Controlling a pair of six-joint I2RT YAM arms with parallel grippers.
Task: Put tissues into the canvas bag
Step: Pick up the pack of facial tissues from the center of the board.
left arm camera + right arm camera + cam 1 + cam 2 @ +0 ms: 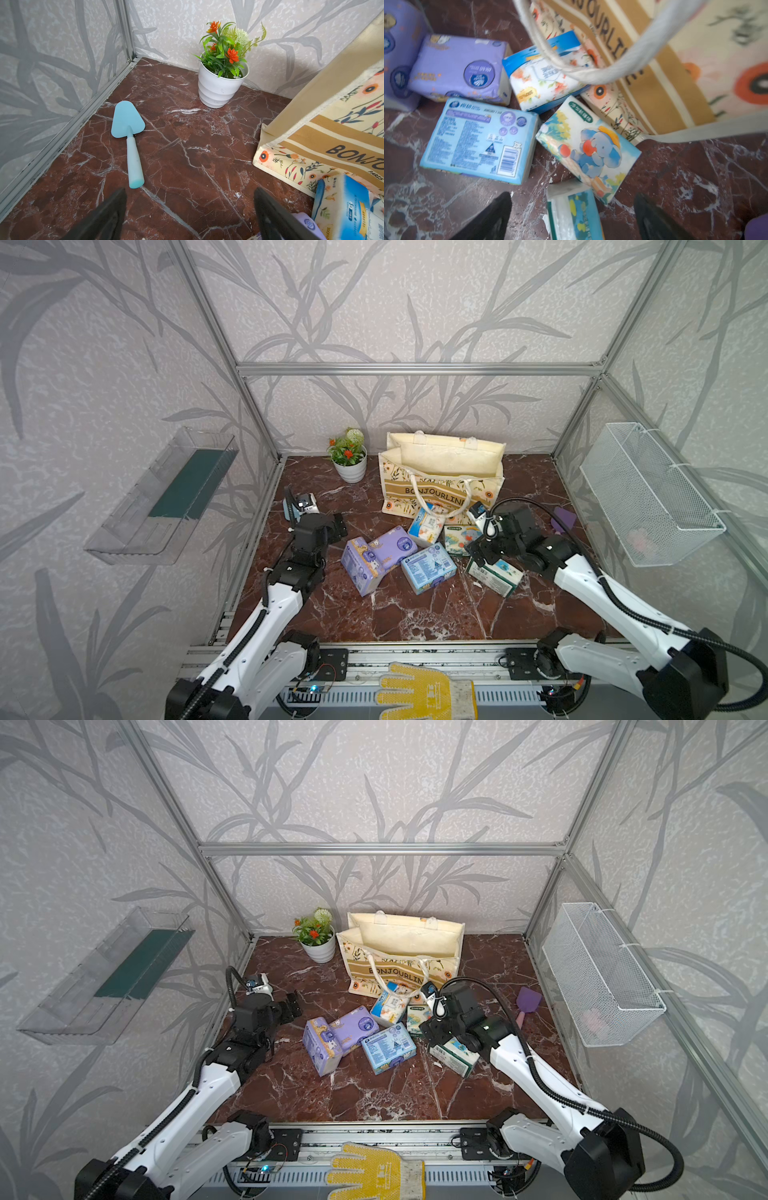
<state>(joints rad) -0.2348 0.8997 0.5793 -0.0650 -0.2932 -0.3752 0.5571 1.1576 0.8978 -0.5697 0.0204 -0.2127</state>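
1. Since the canvas bag (pixel 446 460) stands mouth-up at the desk's far edge, packs can drop in.
2. Six tissues (pixel 428 568) lie clustered just before it.
3. Right claw (pixel 573 197), jaws apart, hovers over the green-white pack (pixel 575 216).
4. Left claw (pixel 190 191) hangs apart, empty, by the left edge.

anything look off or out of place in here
Yes: a yellow work glove lies on the front rail. The tissues lie jumbled in front of the canvas bag, whose handle droops over one pack.
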